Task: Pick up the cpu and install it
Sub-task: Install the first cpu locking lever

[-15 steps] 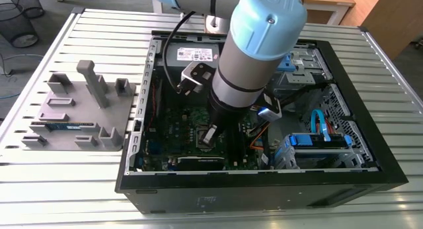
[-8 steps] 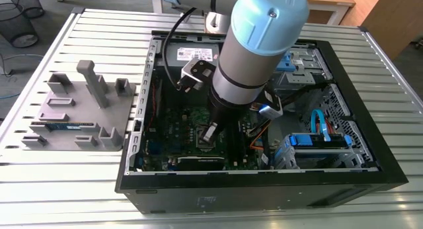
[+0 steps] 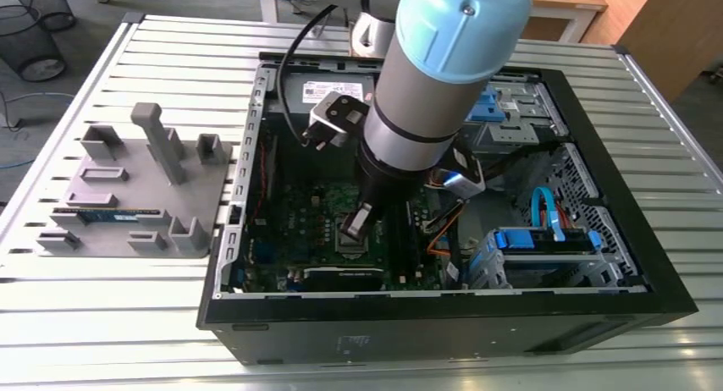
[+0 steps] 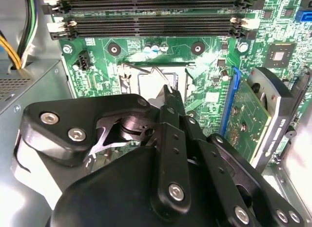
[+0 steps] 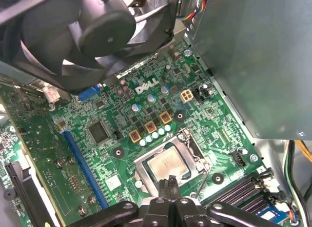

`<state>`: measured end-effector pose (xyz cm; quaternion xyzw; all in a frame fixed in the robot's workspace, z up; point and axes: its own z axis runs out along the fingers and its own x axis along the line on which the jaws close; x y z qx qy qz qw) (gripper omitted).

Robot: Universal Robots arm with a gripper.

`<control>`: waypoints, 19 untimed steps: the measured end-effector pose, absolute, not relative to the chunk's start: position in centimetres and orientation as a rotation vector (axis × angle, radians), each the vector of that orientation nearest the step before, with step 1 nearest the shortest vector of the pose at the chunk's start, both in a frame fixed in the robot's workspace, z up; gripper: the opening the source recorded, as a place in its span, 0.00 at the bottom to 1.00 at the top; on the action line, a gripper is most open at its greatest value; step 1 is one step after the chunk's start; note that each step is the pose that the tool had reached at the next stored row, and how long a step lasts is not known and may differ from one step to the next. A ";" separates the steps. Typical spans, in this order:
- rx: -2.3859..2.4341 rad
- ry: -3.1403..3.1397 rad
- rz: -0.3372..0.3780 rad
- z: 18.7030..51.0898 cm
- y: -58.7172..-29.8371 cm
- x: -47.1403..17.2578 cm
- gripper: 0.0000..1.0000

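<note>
The cpu (image 5: 165, 164), a small square chip with a silver-grey top, lies flat in the motherboard socket (image 5: 187, 141) inside the open computer case (image 3: 632, 264). My gripper (image 5: 170, 182) hangs just above the chip's near edge, its two black fingers pressed together with nothing between them. In the second wrist view the fingertips (image 4: 168, 94) point down at the socket, where the cpu (image 4: 148, 80) shows as a bright patch. The exterior view has the arm reaching down into the case, with the gripper (image 3: 355, 230) over the green board.
A grey fixture plate (image 3: 135, 196) holding a blue-green memory stick (image 3: 107, 213) stands outside the case at the exterior view's left. A black fan (image 5: 73, 31), memory slots (image 4: 156, 17), an upright expansion card (image 4: 246, 114) and cable bundles (image 3: 446, 226) crowd the socket.
</note>
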<state>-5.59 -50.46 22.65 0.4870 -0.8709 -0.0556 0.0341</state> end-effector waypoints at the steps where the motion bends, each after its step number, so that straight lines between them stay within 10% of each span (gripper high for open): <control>1: 1.498 -2.678 -0.171 22.8 -50.4 -5.6 0.11; 19: 1.498 -2.678 -0.171 25.5 -50.1 -5.6 0.11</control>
